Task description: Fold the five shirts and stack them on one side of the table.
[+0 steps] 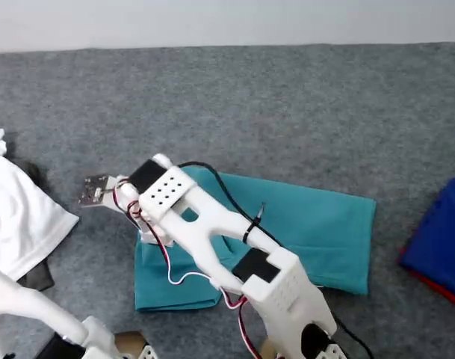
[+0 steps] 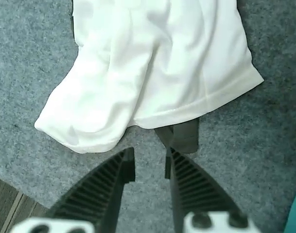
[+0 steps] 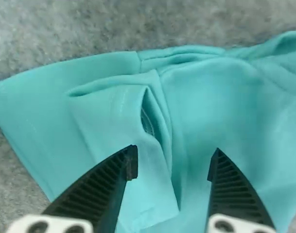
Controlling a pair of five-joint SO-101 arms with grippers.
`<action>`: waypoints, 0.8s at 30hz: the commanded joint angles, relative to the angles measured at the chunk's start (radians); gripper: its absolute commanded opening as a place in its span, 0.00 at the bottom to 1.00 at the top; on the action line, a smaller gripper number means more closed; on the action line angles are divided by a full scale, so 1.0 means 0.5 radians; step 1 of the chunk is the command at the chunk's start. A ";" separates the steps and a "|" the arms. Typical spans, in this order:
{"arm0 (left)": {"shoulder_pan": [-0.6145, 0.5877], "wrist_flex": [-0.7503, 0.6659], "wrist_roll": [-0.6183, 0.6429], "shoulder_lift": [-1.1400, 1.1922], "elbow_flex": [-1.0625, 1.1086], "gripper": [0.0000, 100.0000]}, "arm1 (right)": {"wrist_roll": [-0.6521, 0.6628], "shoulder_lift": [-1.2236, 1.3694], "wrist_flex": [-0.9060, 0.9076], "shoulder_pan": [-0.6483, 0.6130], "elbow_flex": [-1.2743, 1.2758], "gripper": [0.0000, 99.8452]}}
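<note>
- Teal shirt [image 1: 317, 224] lies mid-table on the grey felt [image 1: 287, 97], partly folded, with its long axis running left-right.
- Right gripper [image 3: 172, 155] hangs directly over the shirt's left part, jaws spread wide and holding nothing. A raised crease of teal cloth sits between them.
- Left gripper [image 2: 148, 162] is at near left, jaws a narrow gap apart and empty. It points at the white shirt [image 2: 152, 63], which has a dark garment [image 2: 184, 138] poking out beneath it.
- Blue shirt [image 1: 440, 239] sits at the right edge with a red layer under it, likely the stack.
- Key relation: teal is under the right claw and well apart from the left one, so the right arm is nearer. The next fold probably goes across the long axis, left end carried right.
</note>
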 commanded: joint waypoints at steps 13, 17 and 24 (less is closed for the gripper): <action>0.009 -0.031 0.015 -0.058 0.002 0.11 | 0.003 0.078 -0.137 -0.057 -0.101 0.12; 0.009 -0.031 0.015 -0.058 0.002 0.11 | -0.129 0.075 -0.103 -0.020 -0.150 0.01; 0.132 -0.028 0.015 -0.058 0.020 0.11 | -0.147 0.078 0.115 -0.008 -0.393 0.01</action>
